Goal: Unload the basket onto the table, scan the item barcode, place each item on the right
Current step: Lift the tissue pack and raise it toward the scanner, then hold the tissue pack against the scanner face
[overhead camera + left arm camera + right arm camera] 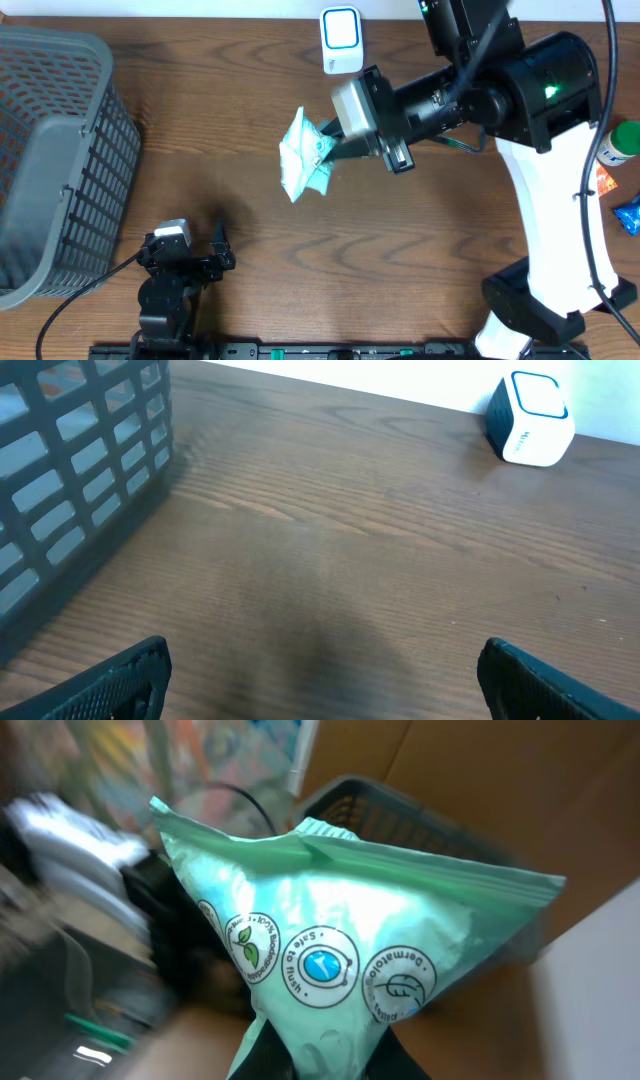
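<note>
- The right fingers [268, 1065] are clamped together on one end of a pale green packet [305, 155], and they hold it up off the worktop [220, 120].
- From the right wrist, the packet rises out of the fingers with its sealed strip at the top. A row of round printed badges runs across its face.
- From above, the packet hangs out to the left of the right arm. It is held high above the level of the white scanner [341, 40] at the back edge, and does not touch it.
- The left fingers [115, 680] stand wide apart with nothing between them, low over bare wood at the front of the worktop.
- A grey slatted basket [60, 150] sits at the left edge, well apart from the packet.
- At the far right edge are a green-capped bottle [625, 140] and a blue wrapper [628, 213].
</note>
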